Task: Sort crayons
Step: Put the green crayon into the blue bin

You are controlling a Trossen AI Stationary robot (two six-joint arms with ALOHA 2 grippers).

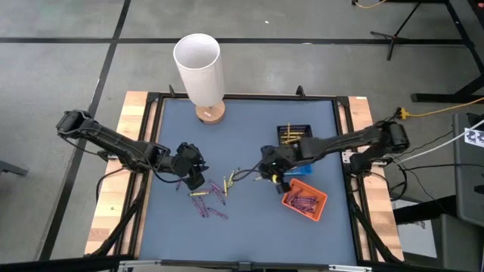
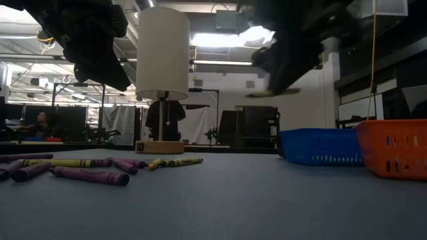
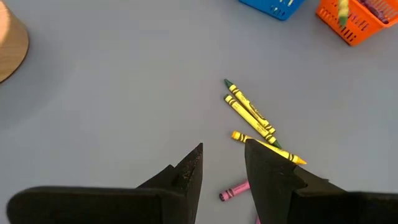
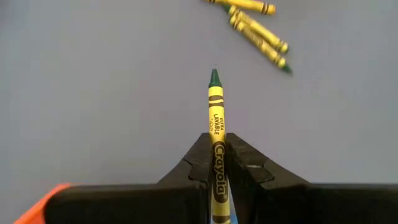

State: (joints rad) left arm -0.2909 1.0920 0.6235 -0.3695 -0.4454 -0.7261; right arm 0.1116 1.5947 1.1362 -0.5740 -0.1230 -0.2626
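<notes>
The blue-grey counter (image 1: 249,227) sat in a big open workshop, with a white cylinder on a wooden base (image 1: 200,63) at the far edge. Starting from the left: the left tool (image 1: 193,179) hung just above the loose pile of crayons (image 1: 210,198), its fingers spread apart and holding nothing, with a few yellow ones (image 3: 250,112) and a purple one right in front of it. Further right, the right tool (image 1: 273,174) was lifted off the counter and pinching a yellow crayon (image 4: 216,137) lengthwise, tip sticking out front. The black tray (image 1: 296,137) with yellow sticks sat just behind it and the orange tray (image 1: 305,199) with purple ones just in front. My take: swing it over the black tray, get low, then let go, so it doesn't bounce out.
</notes>
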